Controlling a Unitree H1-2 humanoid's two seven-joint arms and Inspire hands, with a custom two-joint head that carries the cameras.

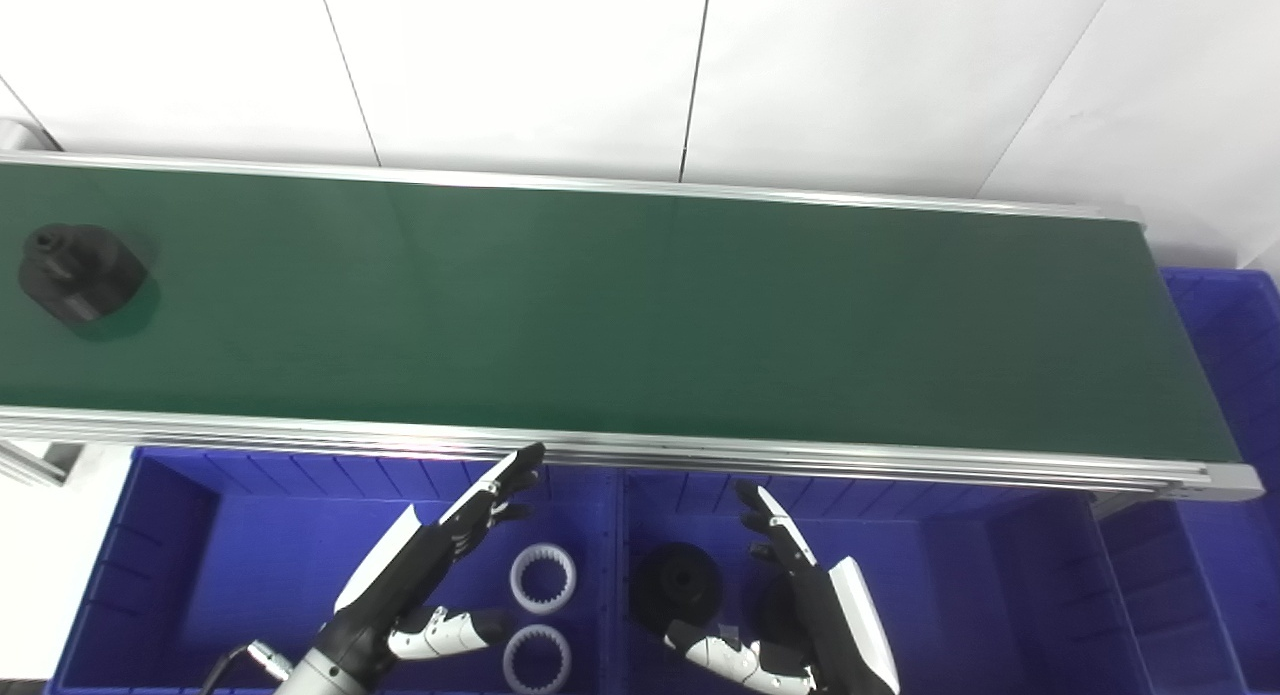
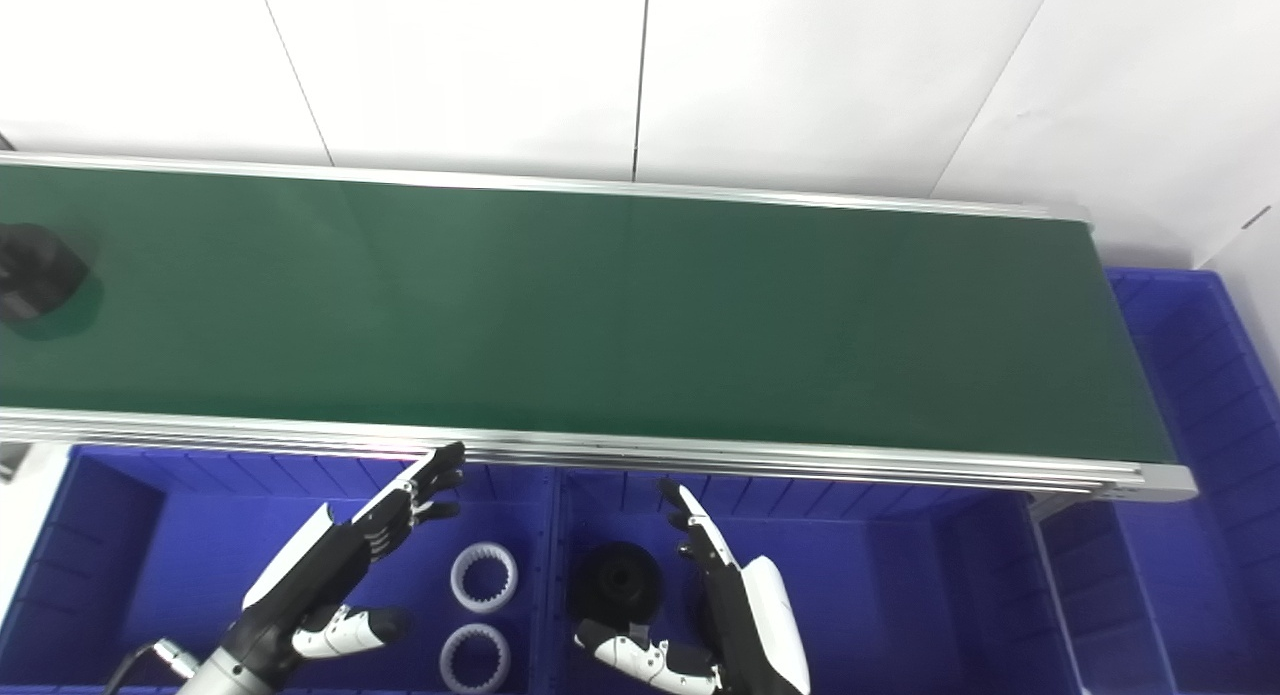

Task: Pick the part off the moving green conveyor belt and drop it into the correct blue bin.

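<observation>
A black part [image 1: 78,272] with a round knob on top lies on the green conveyor belt [image 1: 640,315] at its far left end. My left hand [image 1: 430,565] is open and empty above the left blue bin [image 1: 200,545], in front of the belt. My right hand [image 1: 800,595] is open and empty above the middle blue bin [image 1: 950,575]. Both hands are far from the part.
Two white toothed rings [image 1: 543,578] [image 1: 537,659] lie in the left bin. A black round part [image 1: 678,584] lies in the middle bin. Another blue bin [image 1: 1235,355] stands past the belt's right end. A white wall rises behind the belt.
</observation>
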